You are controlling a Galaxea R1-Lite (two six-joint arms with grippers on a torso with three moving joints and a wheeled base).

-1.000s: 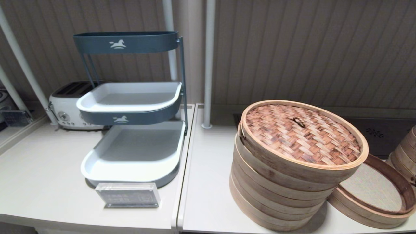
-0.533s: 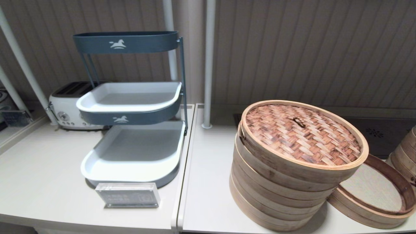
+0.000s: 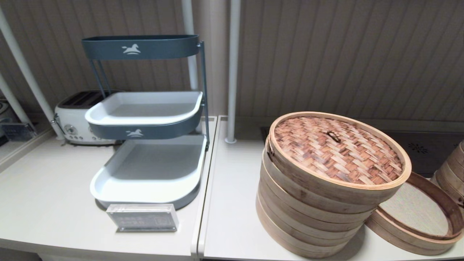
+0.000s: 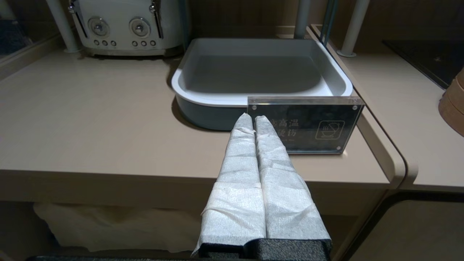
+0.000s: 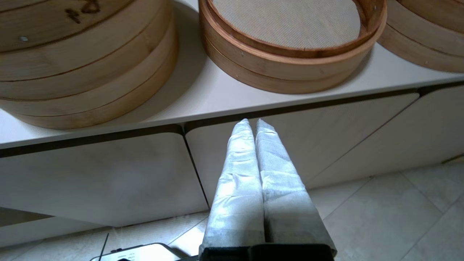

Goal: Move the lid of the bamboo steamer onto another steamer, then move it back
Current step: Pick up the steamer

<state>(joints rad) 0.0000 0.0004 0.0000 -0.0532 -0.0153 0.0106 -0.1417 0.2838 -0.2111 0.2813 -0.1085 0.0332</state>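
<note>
- Left gripper (image 4: 253, 117): both white-wrapped fingers (image 4: 239, 159) are pressed together along their full length, holding nothing and touching nothing. It hangs off the near edge of the left counter (image 4: 90, 119), tips pointing toward the clear acrylic sign (image 4: 304, 125) that stands in front of the rack's bottom tray (image 4: 261, 69).
- Right gripper (image 5: 252, 122): the wrapped fingers (image 5: 279, 188) are likewise closed against each other with nothing between them. It sits above and in front of the counter edge, clear of every steamer.
- Neither arm appears in the head view.
- Bamboo steamer lid (image 3: 337, 150): woven top up, it rests on the tall steamer stack (image 3: 308, 221) on the right counter (image 3: 232, 203). It sits slightly tilted and offset, with its rim overhanging the stack toward the right.
- Low steamer (image 3: 417, 217): uncovered, pale liner exposed, it lies just right of the tall stack and is partly overlapped by the lid's overhang in the head view.
- A further steamer stack (image 3: 451, 170) is cut off at the far right edge.
- Left counter: the three-tier blue-grey rack (image 3: 145, 119) stands at centre, with a white toaster (image 3: 78, 117) behind it on the left.
</note>
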